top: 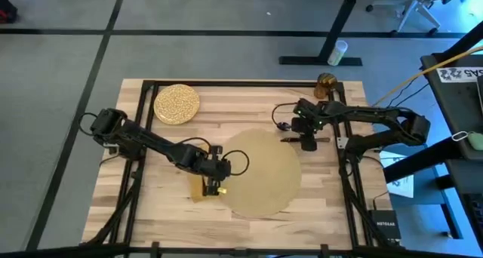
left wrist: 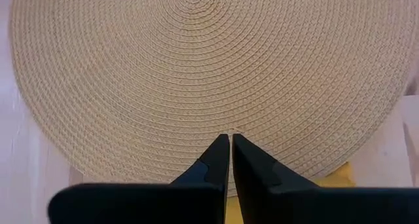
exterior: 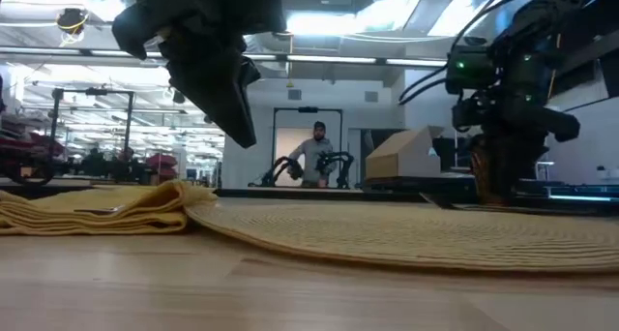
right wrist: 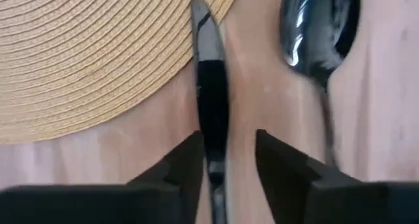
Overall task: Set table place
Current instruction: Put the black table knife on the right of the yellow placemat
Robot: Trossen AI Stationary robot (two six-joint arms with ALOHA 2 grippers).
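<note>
Even overhead light falls on the table [top: 241, 111]. In the low view ceiling lamps glare across the top and the near wood blurs. The spoon [right wrist: 319, 34] shows bright glints.

Robotics lab or open-plan test floor, not a home. Evidence: butcher-block table [top: 249, 111] boxed in by black metal rails, two dark arms mounted to it, cabling running down its sides. Grey concrete floor [top: 60, 62] with dark seam lines, office chair base [top: 411, 5] and a desk leg [top: 321, 47] past the far edge. Low view: industrial ceiling with strip lights [exterior: 319, 23] and exposed ducting, a person [exterior: 317, 155] standing at another pair of arms in the background, a cardboard box [exterior: 401, 155] on a bench, more racks and gear on the left [exterior: 87, 128].
</note>
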